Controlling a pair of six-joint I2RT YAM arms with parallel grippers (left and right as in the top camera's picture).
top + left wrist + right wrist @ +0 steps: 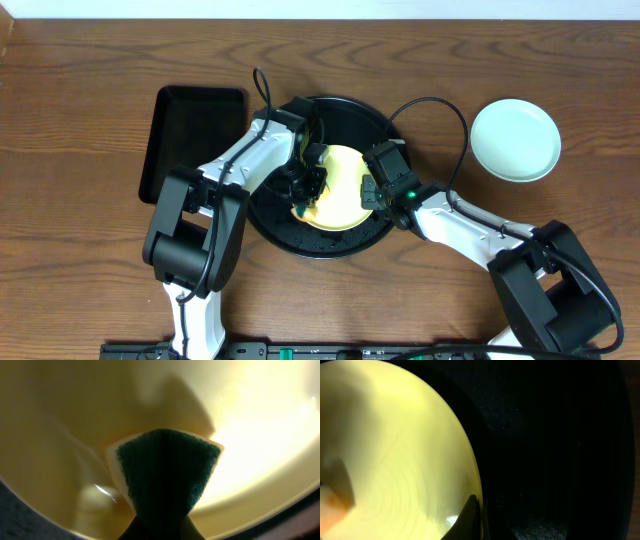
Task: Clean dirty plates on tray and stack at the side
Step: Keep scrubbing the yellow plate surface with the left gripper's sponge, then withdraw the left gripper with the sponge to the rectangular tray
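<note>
The dark brown wood-grain tabletop (pixel 90 80) fills the whole scene. In the middle of it sits the large round black tray with a low rim (pixel 268 222), and both arms reach over it. Just beside its left edge lies a smaller rectangular black tray (pixel 190 135), with the left arm crossing above its near right corner.

The pale yellow round plate (pixel 345 165) lies inside the round tray, a little right of the tray's centre, with black tray surface showing all round it. A pale mint-blue round plate (pixel 515 140) stands on the bare wood to the far right, well apart from the round tray, and its face looks clean from above. I can see only these two plates.

The left gripper (pixel 305 188) is down over the left part of the yellow plate, clenched on a small sponge with a dark green scouring face and a yellow body (pixel 167 470). In the left wrist view the sponge's green face is turned toward the camera, and its far edge presses against the plate's glossy inner surface.

The right gripper (pixel 372 190) is at the yellow plate's right rim with its jaws closed down tight. In the right wrist view one dark fingertip (pixel 470 515) lies right on the rim, where yellow meets the black tray. It looks to be pinching the plate's edge, though the other finger is hidden.
</note>
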